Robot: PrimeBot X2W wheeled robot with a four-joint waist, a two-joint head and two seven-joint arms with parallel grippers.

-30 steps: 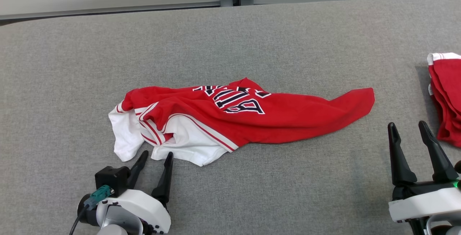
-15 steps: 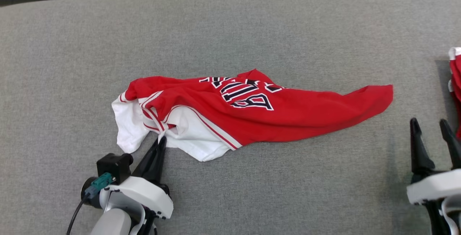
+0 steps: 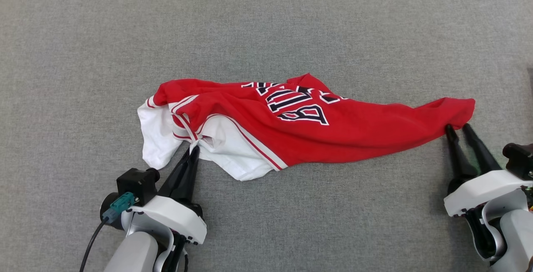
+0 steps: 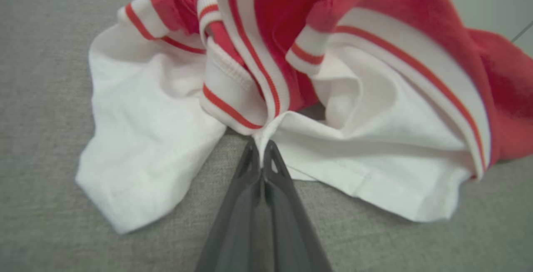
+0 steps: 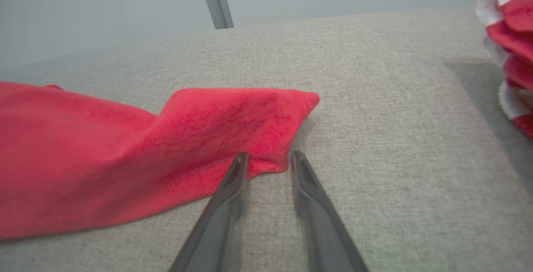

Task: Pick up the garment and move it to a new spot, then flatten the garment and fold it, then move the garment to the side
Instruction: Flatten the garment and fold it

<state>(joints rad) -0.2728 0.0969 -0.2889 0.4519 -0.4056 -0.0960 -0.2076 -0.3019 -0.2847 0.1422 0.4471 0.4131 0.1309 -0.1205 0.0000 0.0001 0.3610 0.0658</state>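
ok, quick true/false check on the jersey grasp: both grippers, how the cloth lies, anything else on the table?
1. The left gripper is shut on a white fold of the garment. True.
2. The right gripper is clamped on the red corner. False: its jaws stand apart, with the corner's edge between the tips.
3. The garment lies flat, spread out. False: it is bunched and folded over itself on the grey table.
4. Other red and white cloth lies at the right edge of the right wrist view. True.
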